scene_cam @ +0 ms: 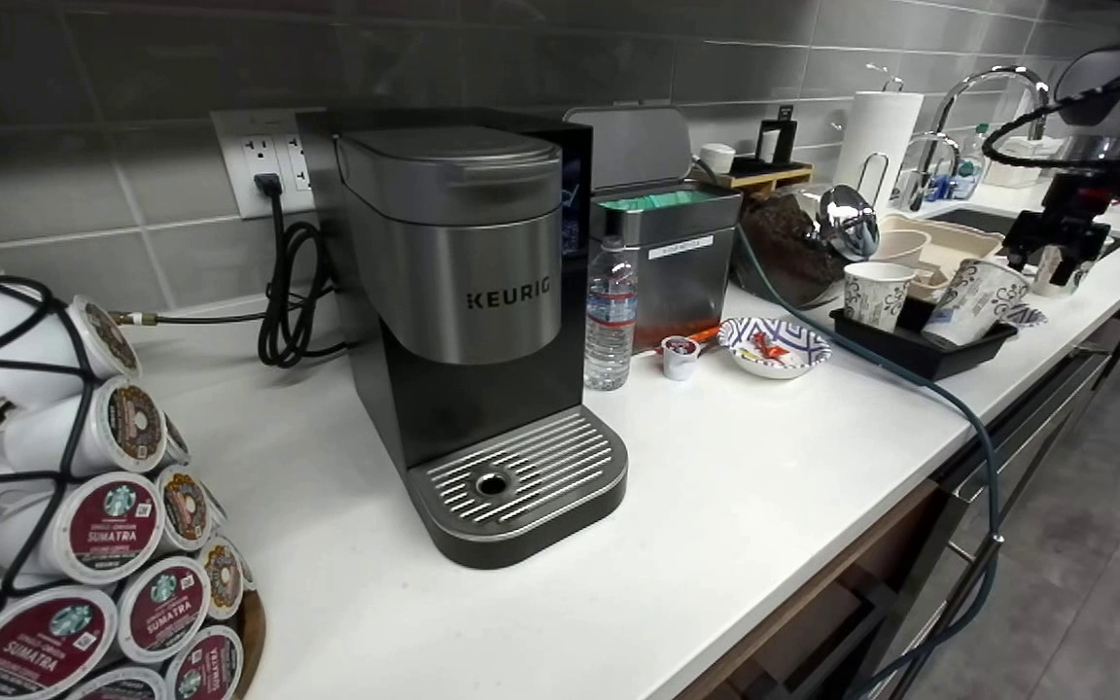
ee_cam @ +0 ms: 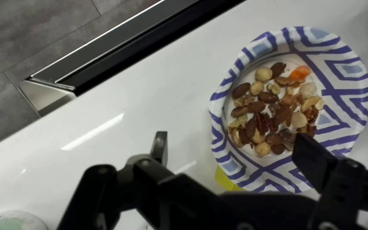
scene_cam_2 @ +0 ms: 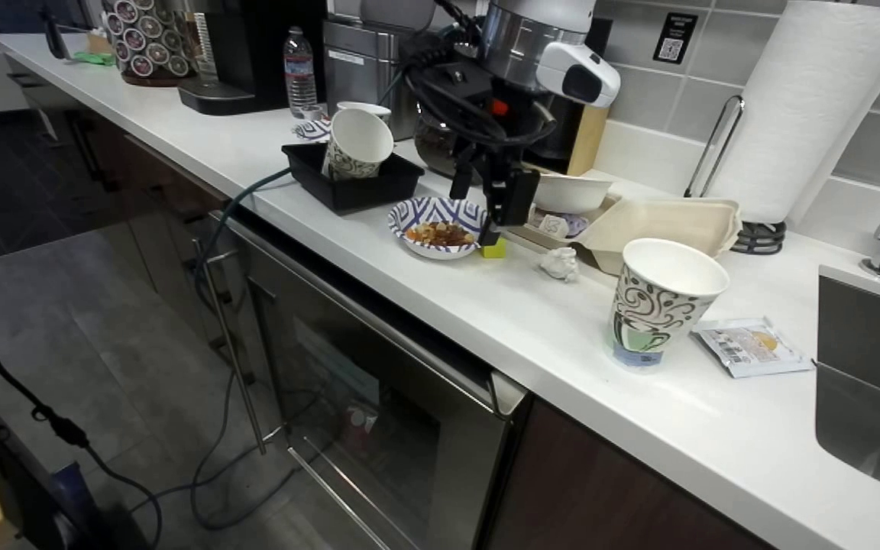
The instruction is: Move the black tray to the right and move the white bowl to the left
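Note:
The black tray (scene_cam: pixel 939 360) rests on the counter with patterned paper cups in it, one of them leaning; an exterior view also shows the tray (scene_cam_2: pixel 356 195) left of the white bowl (scene_cam_2: pixel 428 208). That bowl has blue patterning and holds mixed nuts. From above, the wrist view shows the white bowl (ee_cam: pixel 334 76) at right. My gripper (ee_cam: pixel 231 141) is open: one finger hangs over the bowl's nuts, the other over bare counter. An exterior view has my gripper (scene_cam_2: pixel 478 212) at the bowl's right edge. Contact with the bowl cannot be judged.
A yellow block (scene_cam_2: pixel 494 248) sits by the bowl's edge, near crumpled paper (scene_cam_2: pixel 560 263) and a takeout container (scene_cam_2: pixel 661 221). A paper cup (scene_cam_2: pixel 661 305) stands nearer the sink (scene_cam_2: pixel 868 367). Beyond the tray are a patterned bowl (scene_cam: pixel 808 358) with red wrappers and a hose (scene_cam: pixel 959 403).

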Tool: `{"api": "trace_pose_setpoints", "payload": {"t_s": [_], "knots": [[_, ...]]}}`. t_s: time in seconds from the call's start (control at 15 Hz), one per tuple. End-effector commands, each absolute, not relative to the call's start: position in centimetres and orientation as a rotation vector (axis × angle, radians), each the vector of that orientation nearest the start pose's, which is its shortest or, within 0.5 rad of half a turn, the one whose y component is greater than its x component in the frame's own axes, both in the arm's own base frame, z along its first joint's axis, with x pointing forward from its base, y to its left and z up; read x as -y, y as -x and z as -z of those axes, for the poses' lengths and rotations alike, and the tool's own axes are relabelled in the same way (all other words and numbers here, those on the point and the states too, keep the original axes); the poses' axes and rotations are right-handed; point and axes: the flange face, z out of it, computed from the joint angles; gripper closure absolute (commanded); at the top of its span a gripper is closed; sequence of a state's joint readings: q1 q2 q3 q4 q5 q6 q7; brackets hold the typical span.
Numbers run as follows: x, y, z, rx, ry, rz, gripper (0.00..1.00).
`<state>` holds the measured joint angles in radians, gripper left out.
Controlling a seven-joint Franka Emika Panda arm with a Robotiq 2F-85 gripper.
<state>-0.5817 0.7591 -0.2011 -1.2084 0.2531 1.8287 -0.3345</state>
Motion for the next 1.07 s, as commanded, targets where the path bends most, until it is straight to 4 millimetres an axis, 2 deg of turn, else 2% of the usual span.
{"api": "trace_pose_setpoints", "payload": {"t_s": [0.0,0.2,0.33,0.6,0.73,1.0], "knots": [[46.1,-56.1,-31.2,-0.862,2.877,-0.094,0.00],[46.3,-56.3,-30.0,-0.878,2.827,-0.114,0.00],[47.2,-56.0,-29.1,-0.862,2.786,-0.127,0.00],[48.7,-54.6,-27.1,-0.878,2.657,-0.184,0.00],[49.2,-54.1,-26.6,-0.877,2.604,-0.199,0.27],[49.7,-54.3,-26.3,-0.863,2.537,-0.197,0.58]]}}
